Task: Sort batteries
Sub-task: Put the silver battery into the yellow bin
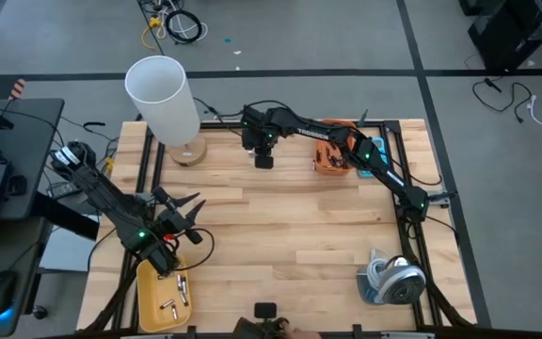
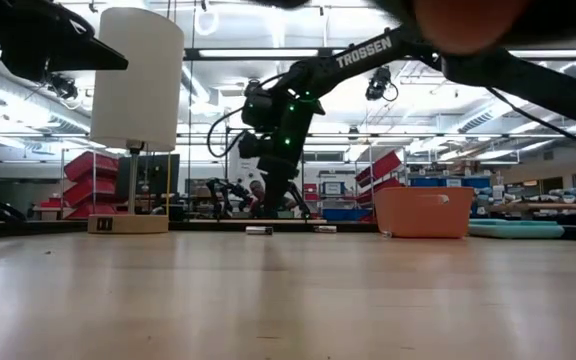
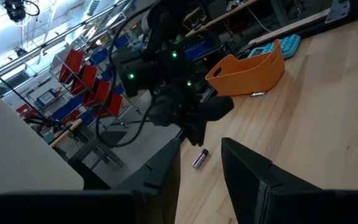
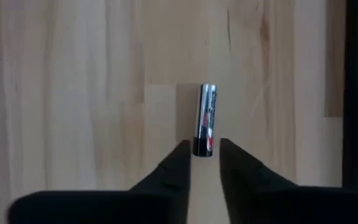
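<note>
Wooden table (image 4: 73,93) carries two batteries — right tool (image 4: 202,154) slightly parted around one's end, left tool (image 3: 201,165) open.

Two dark arms over the table; two bins, one orange bin (image 1: 331,158) and one yellow tray (image 1: 149,292); about three batteries in tray (image 1: 175,294), exact count unclear; two batteries on tabletop (image 2: 259,230); one white lamp (image 1: 165,99); one tape roll (image 1: 398,282).

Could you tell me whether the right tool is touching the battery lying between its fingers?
Cannot tell: in the right wrist view the battery lies between the right tool's fingertips, edges meeting.
</note>
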`<state>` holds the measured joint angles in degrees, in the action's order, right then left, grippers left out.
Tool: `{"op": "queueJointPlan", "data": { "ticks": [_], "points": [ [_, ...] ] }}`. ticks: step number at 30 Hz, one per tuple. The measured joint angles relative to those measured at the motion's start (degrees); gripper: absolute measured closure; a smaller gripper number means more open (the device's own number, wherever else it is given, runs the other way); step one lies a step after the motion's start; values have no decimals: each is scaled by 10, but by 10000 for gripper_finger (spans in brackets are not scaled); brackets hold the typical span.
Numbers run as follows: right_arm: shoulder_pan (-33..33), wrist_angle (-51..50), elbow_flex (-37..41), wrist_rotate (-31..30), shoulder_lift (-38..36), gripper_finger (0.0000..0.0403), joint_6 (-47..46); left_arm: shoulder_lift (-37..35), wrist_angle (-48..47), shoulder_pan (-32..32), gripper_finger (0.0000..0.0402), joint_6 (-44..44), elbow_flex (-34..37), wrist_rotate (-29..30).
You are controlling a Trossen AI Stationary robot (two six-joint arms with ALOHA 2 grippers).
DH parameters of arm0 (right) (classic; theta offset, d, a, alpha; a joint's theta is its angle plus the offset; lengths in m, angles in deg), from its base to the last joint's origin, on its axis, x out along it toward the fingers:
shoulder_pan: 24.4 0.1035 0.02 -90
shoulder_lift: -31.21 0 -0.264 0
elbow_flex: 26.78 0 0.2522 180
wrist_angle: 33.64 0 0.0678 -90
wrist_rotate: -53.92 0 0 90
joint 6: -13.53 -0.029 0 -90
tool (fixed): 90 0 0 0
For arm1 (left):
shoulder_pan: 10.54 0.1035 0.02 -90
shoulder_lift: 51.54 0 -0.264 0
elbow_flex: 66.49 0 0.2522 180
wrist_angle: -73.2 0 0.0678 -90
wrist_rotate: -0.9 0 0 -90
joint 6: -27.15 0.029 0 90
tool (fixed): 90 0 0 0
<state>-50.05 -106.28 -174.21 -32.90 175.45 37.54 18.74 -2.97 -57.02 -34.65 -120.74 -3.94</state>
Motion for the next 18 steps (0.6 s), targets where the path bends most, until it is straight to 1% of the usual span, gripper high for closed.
{"op": "queueJointPlan", "data": {
  "ticks": [4, 9, 13, 18],
  "points": [
    [-3, 9, 13, 3, -1, 288, -7, 0, 0, 0, 282, 1, 0, 1],
    [-5, 18, 13, 9, 0, 244, -34, 0, 0, 0, 282, 1, 0, 1],
    [-5, 35, 25, 10, 0, 228, -42, 0, -1, 0, 282, 1, 0, 2],
    [-5, 57, 55, 10, 0, 225, -50, 0, -1, 0, 282, 1, 0, 3]
  ]
}}
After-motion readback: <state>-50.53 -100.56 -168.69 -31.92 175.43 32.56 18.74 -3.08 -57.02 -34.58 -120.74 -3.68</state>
